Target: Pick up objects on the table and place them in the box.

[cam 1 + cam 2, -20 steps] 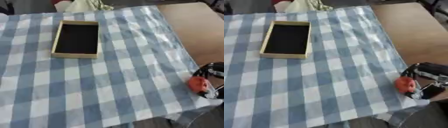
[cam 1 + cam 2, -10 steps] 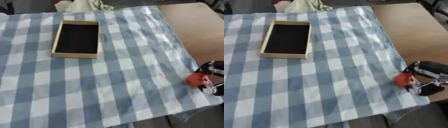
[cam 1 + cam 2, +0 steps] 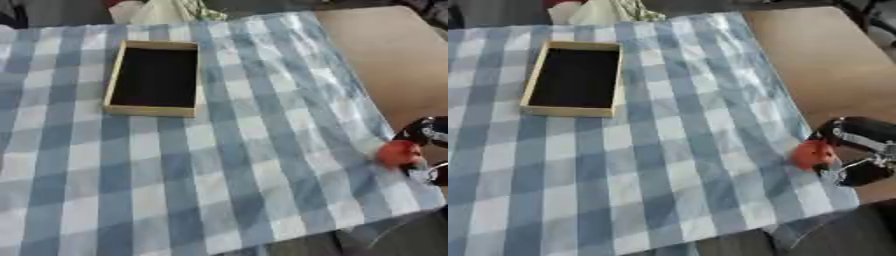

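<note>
While the box (image 3: pixel 575 79) sits empty at ten o'clock, the right hand (image 3: pixel 857 150) works at four o'clock. Its fingers curl around a small red object (image 3: pixel 812 154) over the checked cloth (image 3: pixel 667 165).

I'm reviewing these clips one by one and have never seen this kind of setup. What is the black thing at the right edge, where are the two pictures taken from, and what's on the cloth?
Both pictures come from a stereo camera in a humanoid robot's head, looking down at the table; they show the same moment from its left and right eye. The black and silver thing at the right edge is the robot's right hand, its fingers curled round a small red object near the edge of the blue checked tablecloth. The left hand is not in view. Farther away on the cloth lies an open shallow box with tan walls and a dark inside; nothing shows in it. Beyond the cloth's right side is bare brown tabletop.
</note>
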Controlling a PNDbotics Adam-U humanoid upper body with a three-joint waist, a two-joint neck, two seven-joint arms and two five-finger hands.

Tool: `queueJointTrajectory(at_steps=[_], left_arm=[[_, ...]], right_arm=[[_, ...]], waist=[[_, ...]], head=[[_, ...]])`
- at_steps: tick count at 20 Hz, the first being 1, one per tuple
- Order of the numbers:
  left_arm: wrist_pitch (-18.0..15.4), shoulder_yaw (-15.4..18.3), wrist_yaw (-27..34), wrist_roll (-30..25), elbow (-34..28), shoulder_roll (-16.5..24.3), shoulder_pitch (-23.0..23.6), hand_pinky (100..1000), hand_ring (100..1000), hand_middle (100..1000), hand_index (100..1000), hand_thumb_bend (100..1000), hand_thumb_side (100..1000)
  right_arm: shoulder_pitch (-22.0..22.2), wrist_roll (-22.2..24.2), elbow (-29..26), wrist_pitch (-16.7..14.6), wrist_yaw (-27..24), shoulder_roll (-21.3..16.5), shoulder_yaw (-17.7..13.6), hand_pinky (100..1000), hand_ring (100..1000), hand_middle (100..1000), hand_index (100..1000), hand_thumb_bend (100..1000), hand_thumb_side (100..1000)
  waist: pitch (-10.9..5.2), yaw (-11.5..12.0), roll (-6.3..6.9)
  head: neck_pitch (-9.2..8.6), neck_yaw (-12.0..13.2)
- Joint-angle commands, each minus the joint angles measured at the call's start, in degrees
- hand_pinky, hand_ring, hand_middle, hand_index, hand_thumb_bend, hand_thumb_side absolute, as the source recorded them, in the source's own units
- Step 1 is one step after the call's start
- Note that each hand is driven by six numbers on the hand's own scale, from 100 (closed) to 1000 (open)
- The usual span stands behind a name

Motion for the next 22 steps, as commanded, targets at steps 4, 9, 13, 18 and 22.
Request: queueJointTrajectory(at_steps=[4, 9, 13, 18, 22], left_arm=[[0.12, 0.32, 0.26, -0.39, -0.80, 1.21, -0.89, 781, 785, 736, 829, 554, 712], [0.21, 0.36, 0.24, -0.41, -0.80, 1.23, -0.94, 780, 785, 737, 829, 555, 713], [0.26, 0.37, 0.24, -0.44, -0.80, 1.22, -1.04, 780, 785, 737, 829, 554, 714], [0.23, 0.32, 0.36, -0.52, -0.80, 1.15, -1.28, 780, 786, 738, 829, 554, 714], [0.18, 0.15, 0.51, -0.74, -0.80, 1.05, -1.65, 780, 787, 739, 829, 553, 714]], right_arm=[[-2.02, 1.54, -3.47, 1.70, -1.92, -3.74, -3.09, 686, 656, 619, 798, 100, 100], [-2.88, 2.54, -4.32, 3.65, -3.41, -4.23, -3.72, 725, 710, 632, 807, 100, 113], [-3.83, 2.37, -5.14, 4.36, -3.69, -4.30, -4.03, 708, 682, 601, 772, 100, 100], [-7.50, 1.71, -7.16, 4.49, -2.68, -4.73, -4.15, 707, 673, 591, 767, 100, 100], [-12.06, 2.44, -8.68, 4.16, -1.49, -4.50, -3.20, 706, 670, 590, 767, 100, 100]], waist=[[-1.07, 0.00, -0.43], [-1.04, 0.07, -0.50], [-1.06, 0.09, -0.50], [-1.16, 0.33, -0.48], [-1.26, 1.13, -0.53]], head=[[-0.01, 0.62], [-0.06, 0.74], [-0.06, 1.45], [-0.30, 2.65], [-0.55, 2.17]])
